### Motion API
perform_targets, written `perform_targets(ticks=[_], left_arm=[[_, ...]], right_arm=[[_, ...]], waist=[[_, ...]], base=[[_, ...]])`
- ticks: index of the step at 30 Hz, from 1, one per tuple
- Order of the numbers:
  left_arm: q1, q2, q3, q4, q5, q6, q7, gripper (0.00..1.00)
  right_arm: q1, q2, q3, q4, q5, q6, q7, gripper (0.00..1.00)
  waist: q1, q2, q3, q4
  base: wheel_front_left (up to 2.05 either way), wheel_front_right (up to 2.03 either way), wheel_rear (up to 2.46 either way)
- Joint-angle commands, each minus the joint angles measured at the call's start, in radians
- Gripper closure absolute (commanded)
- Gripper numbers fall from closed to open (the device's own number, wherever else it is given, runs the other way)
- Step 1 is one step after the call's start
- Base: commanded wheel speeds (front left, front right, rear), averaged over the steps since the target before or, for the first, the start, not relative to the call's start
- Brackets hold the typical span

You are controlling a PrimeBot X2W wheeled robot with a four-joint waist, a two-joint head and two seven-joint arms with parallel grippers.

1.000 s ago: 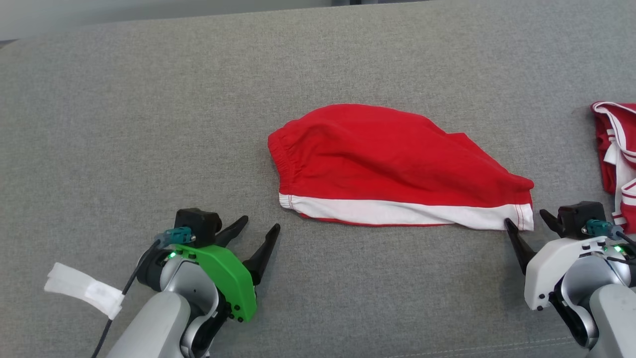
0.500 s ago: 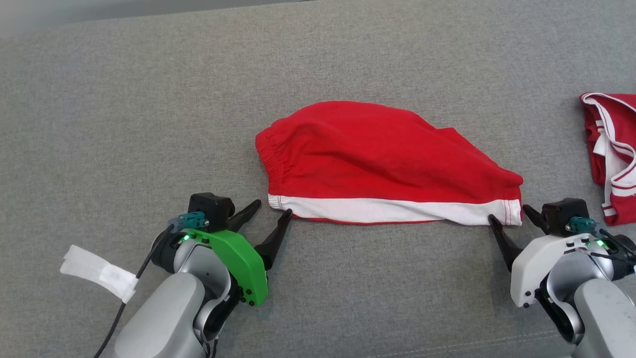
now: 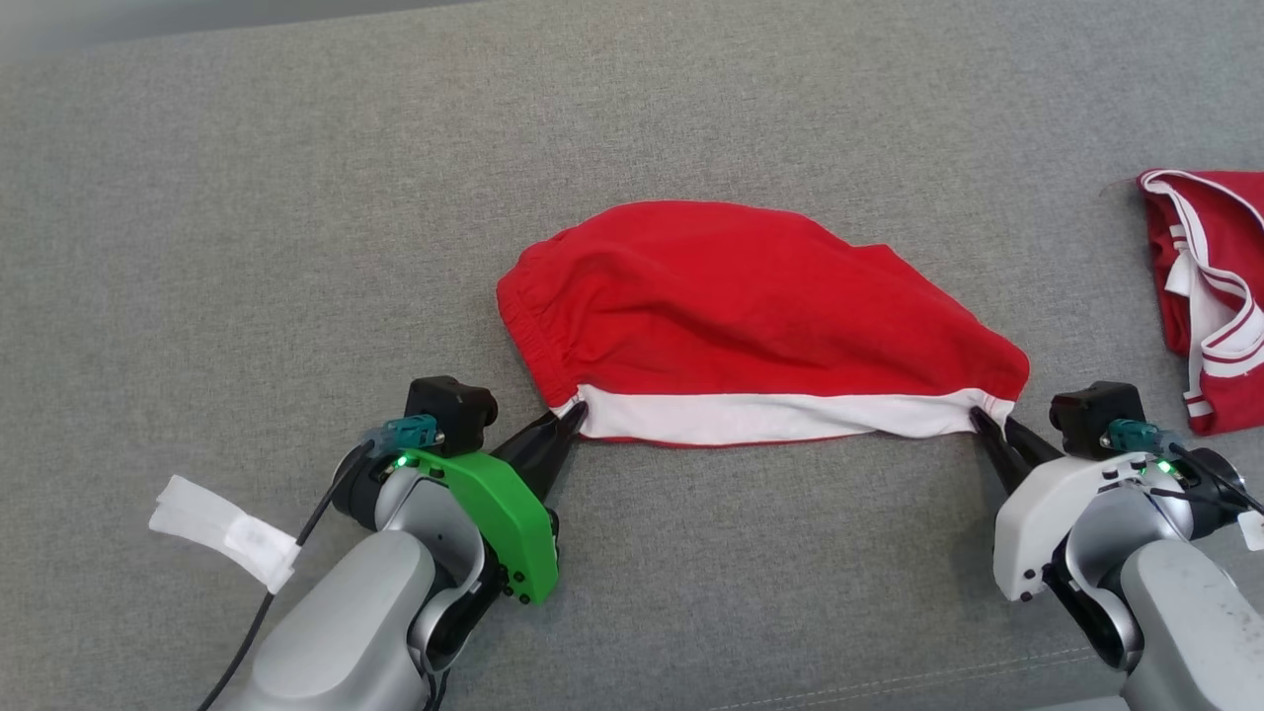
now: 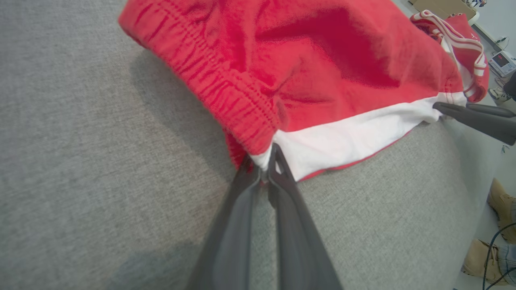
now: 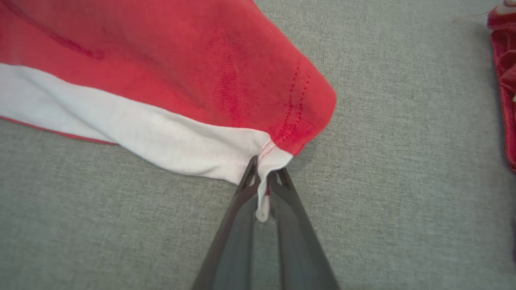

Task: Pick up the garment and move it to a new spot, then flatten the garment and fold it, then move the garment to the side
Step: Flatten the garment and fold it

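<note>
Since both wide jaws have just closed, the left gripper (image 3: 574, 412) and right gripper (image 3: 979, 419) are pinching the near corners of the red shorts (image 3: 750, 306) lying between them, seemingly readying the lift.

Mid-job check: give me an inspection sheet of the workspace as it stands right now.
Surface: grey fabric surface, no stains seen.
Job's things: red garment, white band, spread at centre.
Clutter: second garment, red and white, at right edge.
Grippers: left gripper shut on the waistband corner; right gripper shut on the hem corner.
Cables: black cable with white tape tag along left forearm.
Surroundings: shoes on the floor, left wrist view.
</note>
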Motion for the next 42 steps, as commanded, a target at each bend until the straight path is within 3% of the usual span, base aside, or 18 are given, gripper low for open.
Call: perform_targets(ticks=[1, 7, 10, 14, 16, 17, 20, 24, 27, 29, 31, 33, 37, 42], left_arm=[[-0.017, 0.017, -0.011, -0.005, -0.01, -0.002, -0.009, 1.0], [0.013, 0.081, -0.018, -0.088, -0.052, -0.002, -0.023, 1.0], [0.045, 0.133, 0.01, -0.201, -0.081, 0.0, -0.014, 1.0], [0.11, 0.223, 0.048, -0.469, -0.156, 0.021, 0.056, 1.0], [0.137, 0.277, 0.074, -0.635, -0.201, 0.051, 0.108, 1.0], [0.137, 0.277, 0.074, -0.635, -0.201, 0.051, 0.108, 1.0], [0.144, 0.357, 0.124, -0.858, -0.262, 0.12, 0.205, 1.0], [0.012, 0.44, 0.231, -1.015, -0.33, 0.203, 0.34, 1.0], [-0.158, 0.481, 0.288, -0.993, -0.356, 0.234, 0.453, 1.0], [-0.289, 0.487, 0.314, -0.923, -0.362, 0.246, 0.514, 1.0], [-0.429, 0.464, 0.324, -0.824, -0.338, 0.25, 0.547, 1.0], [-0.564, 0.445, 0.308, -0.712, -0.285, 0.226, 0.557, 1.0], [-0.783, 0.367, 0.295, -0.467, -0.173, 0.186, 0.466, 1.0], [-0.986, 0.275, 0.307, -0.229, -0.006, 0.124, 0.155, 1.0]], right_arm=[[-0.004, -0.018, 0.001, 0.0, 0.017, -0.002, 0.003, 1.0], [0.03, -0.054, -0.024, -0.079, 0.071, -0.002, 0.003, 1.0], [0.073, -0.073, -0.039, -0.185, 0.193, -0.002, 0.03, 1.0], [0.16, -0.107, -0.087, -0.407, 0.436, -0.001, 0.109, 1.0], [0.187, -0.115, -0.136, -0.556, 0.575, -0.001, 0.13, 1.0], [0.187, -0.115, -0.136, -0.556, 0.575, -0.001, 0.13, 1.0], [0.186, -0.128, -0.235, -0.73, 0.758, -0.001, 0.154, 1.0], [0.05, -0.151, -0.335, -0.802, 0.9, -0.001, 0.192, 1.0], [-0.15, -0.152, -0.344, -0.737, 0.918, -0.001, 0.216, 1.0], [-0.313, -0.11, -0.303, -0.654, 0.925, -0.001, 0.237, 1.0], [-0.497, -0.077, -0.269, -0.549, 0.856, -0.001, 0.234, 1.0], [-0.674, -0.009, -0.234, -0.435, 0.783, -0.001, 0.212, 1.0], [-0.986, 0.134, -0.206, -0.19, 0.628, -0.001, 0.103, 1.0], [-1.255, 0.218, -0.245, 0.022, 0.482, -0.002, -0.129, 1.0]], waist=[[-0.0001, 0.0, -0.004, -0.001], [-0.0001, 0.0, -0.026, -0.013], [-0.0001, 0.0, -0.04, -0.018], [-0.0001, 0.0, -0.054, -0.023], [-0.0001, 0.0, -0.053, -0.025], [-0.0001, 0.0, -0.053, -0.025], [-0.0001, 0.0, -0.023, -0.029], [-0.0001, 0.0, 0.071, -0.034], [-0.0001, 0.0, 0.169, -0.039], [-0.0001, 0.0, 0.23, -0.045], [-0.0001, 0.0, 0.289, -0.047], [-0.0001, 0.0, 0.338, -0.046], [-0.0001, 0.0, 0.397, -0.046], [-0.0001, 0.0, 0.44, -0.03]], base=[[0.0, 0.0, 0.0], [0.0, 0.0, 0.0], [0.0, 0.0, 0.0], [0.0, 0.0, 0.0], [0.0, 0.0, 0.0], [0.0, 0.0, 0.0], [0.0, 0.0, 0.0], [0.0, 0.0, 0.0], [0.0, 0.0, 0.0], [0.0, 0.0, 0.0], [0.0, 0.0, 0.0], [0.0, 0.0, 0.0], [0.0, 0.0, 0.0], [0.0, 0.0, 0.0]])
